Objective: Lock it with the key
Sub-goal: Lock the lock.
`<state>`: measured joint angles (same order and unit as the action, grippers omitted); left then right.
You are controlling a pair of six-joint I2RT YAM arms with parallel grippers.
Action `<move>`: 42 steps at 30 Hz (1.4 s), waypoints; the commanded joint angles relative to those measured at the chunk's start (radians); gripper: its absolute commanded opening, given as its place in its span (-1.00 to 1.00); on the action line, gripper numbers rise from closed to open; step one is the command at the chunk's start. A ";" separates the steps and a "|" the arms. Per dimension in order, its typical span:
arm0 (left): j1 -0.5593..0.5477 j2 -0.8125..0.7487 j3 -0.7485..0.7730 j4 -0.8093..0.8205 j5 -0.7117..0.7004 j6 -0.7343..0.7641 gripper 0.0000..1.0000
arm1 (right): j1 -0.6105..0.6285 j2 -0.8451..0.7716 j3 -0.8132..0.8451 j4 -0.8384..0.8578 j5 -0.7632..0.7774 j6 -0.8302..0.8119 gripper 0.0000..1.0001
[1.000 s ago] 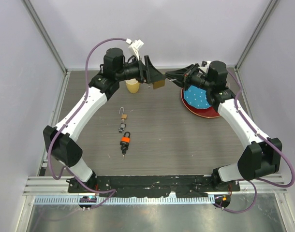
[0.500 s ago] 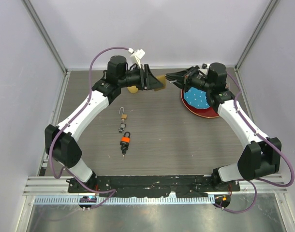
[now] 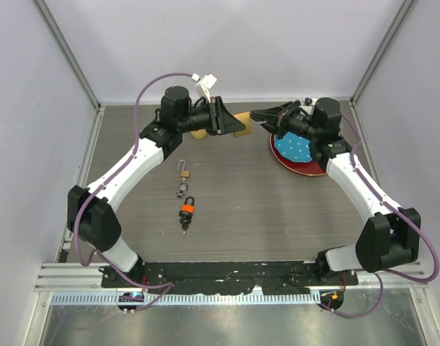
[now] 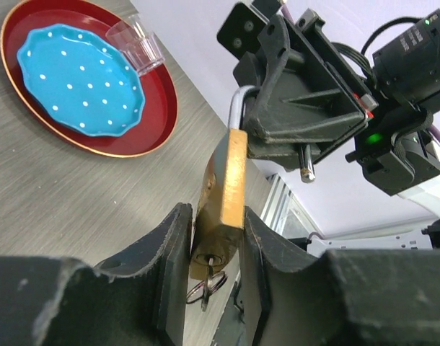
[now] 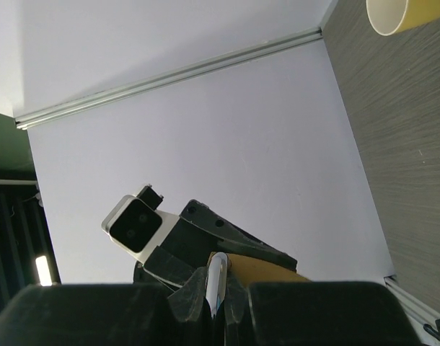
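Brass padlock (image 4: 233, 180) held in the air between both grippers, over the far centre of the table (image 3: 278, 209).
The left gripper (image 4: 216, 215) presses its fingers on the two faces of the lock body, with a key (image 4: 205, 285) in the keyhole beneath. The right gripper (image 5: 216, 292) pinches the steel shackle (image 4: 236, 108), whose free leg is out of the body. At far right, a red plate (image 4: 159, 108) holds a blue dotted plate (image 4: 79, 79) and a clear glass tumbler (image 4: 137, 45) at its far edge. A yellow cup (image 5: 393, 16) stands left of the lock; its contents cannot be told.
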<state>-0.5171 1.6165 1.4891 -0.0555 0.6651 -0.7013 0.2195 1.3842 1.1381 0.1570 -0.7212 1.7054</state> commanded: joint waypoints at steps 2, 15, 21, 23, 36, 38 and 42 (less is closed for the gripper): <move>-0.003 -0.075 -0.012 0.170 -0.024 -0.073 -0.26 | 0.001 -0.073 -0.001 0.136 -0.023 0.036 -0.96; -0.004 -0.052 -0.020 0.249 0.010 -0.139 -0.17 | -0.002 -0.086 -0.072 0.239 -0.006 0.114 -0.96; -0.009 -0.055 -0.035 0.189 0.014 -0.090 -0.07 | -0.003 -0.086 -0.077 0.276 0.003 0.161 -0.96; -0.012 -0.061 -0.047 0.180 0.005 -0.075 -0.07 | -0.003 -0.085 -0.078 0.295 0.005 0.181 -0.96; -0.027 -0.064 -0.084 0.171 0.024 -0.046 -0.21 | -0.009 -0.086 -0.098 0.312 0.012 0.209 -0.96; -0.027 -0.067 -0.085 0.169 0.022 -0.046 -0.27 | -0.009 -0.088 -0.101 0.312 0.012 0.211 -0.96; -0.027 -0.064 -0.085 0.161 0.025 -0.046 -0.41 | -0.012 -0.085 -0.116 0.326 0.014 0.221 -0.96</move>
<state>-0.5346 1.5921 1.4078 0.0963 0.6559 -0.7544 0.2134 1.3468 1.0100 0.3302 -0.7303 1.8713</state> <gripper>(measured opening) 0.338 0.160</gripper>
